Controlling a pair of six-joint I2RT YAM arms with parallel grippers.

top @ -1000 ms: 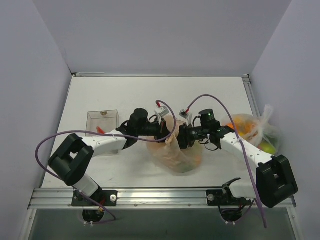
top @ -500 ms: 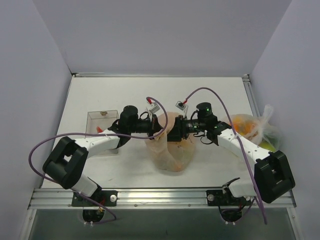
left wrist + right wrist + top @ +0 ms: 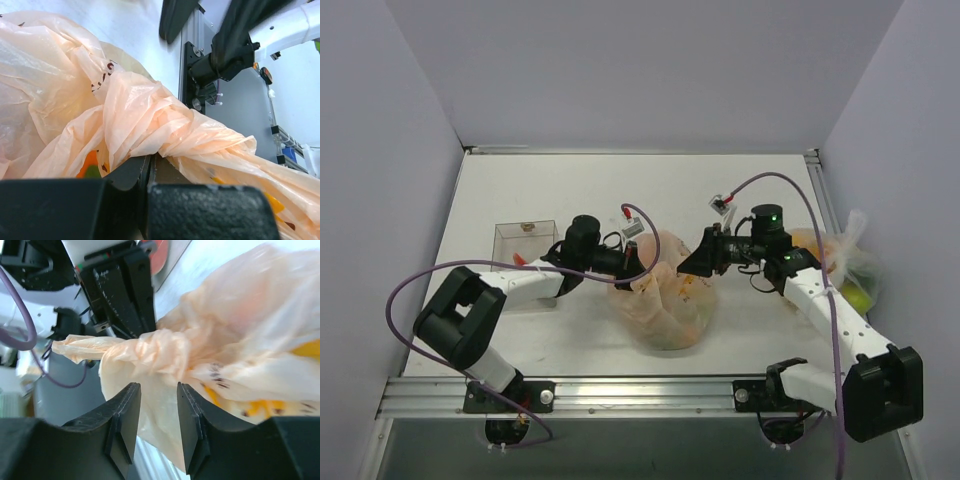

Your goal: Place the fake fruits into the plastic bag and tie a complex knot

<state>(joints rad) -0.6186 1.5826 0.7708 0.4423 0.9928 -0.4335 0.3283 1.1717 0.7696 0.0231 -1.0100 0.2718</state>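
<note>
A peach-orange plastic bag sits mid-desk, with fake fruits showing yellow-orange through its thin film. The left gripper is clenched on a twisted strip of the bag, just beside the knot. The right gripper is released, fingers apart just short of the knot, grasping nothing.

**White tabletop boxed in by pale walls**

The matte white tabletop sits between three plain lavender-grey walls, under even light with soft shadows. A thin metal strip lines its far edge. A ribbed aluminium rail runs along the near edge, above a dull grey floor.
</note>
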